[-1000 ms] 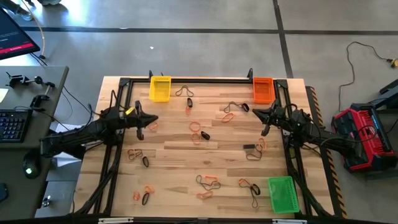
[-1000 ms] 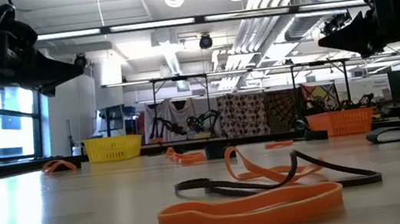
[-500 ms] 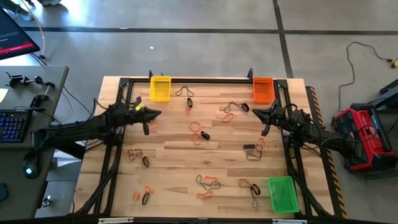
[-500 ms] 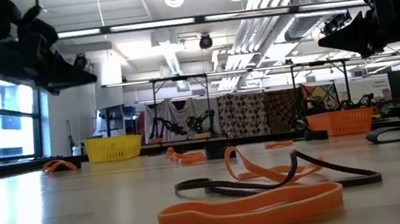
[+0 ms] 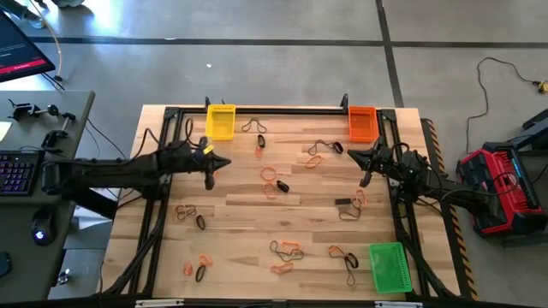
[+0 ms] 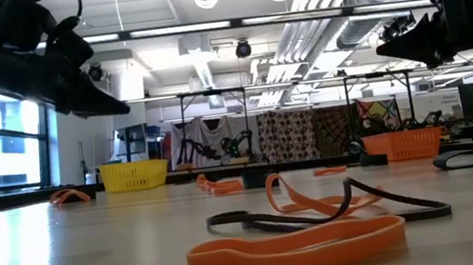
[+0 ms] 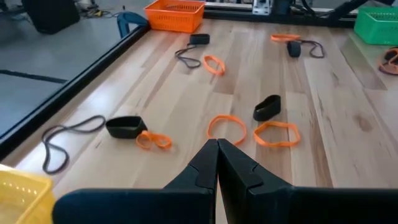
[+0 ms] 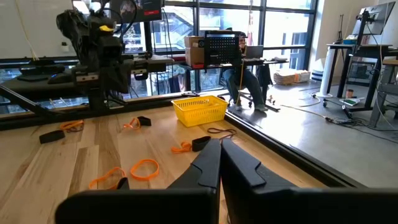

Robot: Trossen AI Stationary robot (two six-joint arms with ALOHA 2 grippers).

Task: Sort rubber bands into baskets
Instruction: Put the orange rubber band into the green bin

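Orange, black and olive-tan rubber bands (image 5: 272,181) lie scattered flat on the wooden table. The yellow basket (image 5: 220,121) stands at the far left, the orange basket (image 5: 362,123) at the far right, the green basket (image 5: 387,267) at the near right. My left gripper (image 5: 224,162) is shut and empty. It hovers above the table's left half and points slantwise down toward two orange bands (image 7: 226,127) and a black one (image 7: 267,107). My right gripper (image 5: 351,155) is shut and empty, held level above the table near the orange basket.
A black metal frame (image 5: 282,109) runs along the table's far edge and down both sides. A red and black case (image 5: 501,190) sits on the floor to the right. A desk with a keyboard (image 5: 17,171) stands to the left.
My left gripper has reached out from the table's left edge toward the middle, staying shut. It has tipped from level to pointing slantwise down. My right arm has kept still, and no band has moved.
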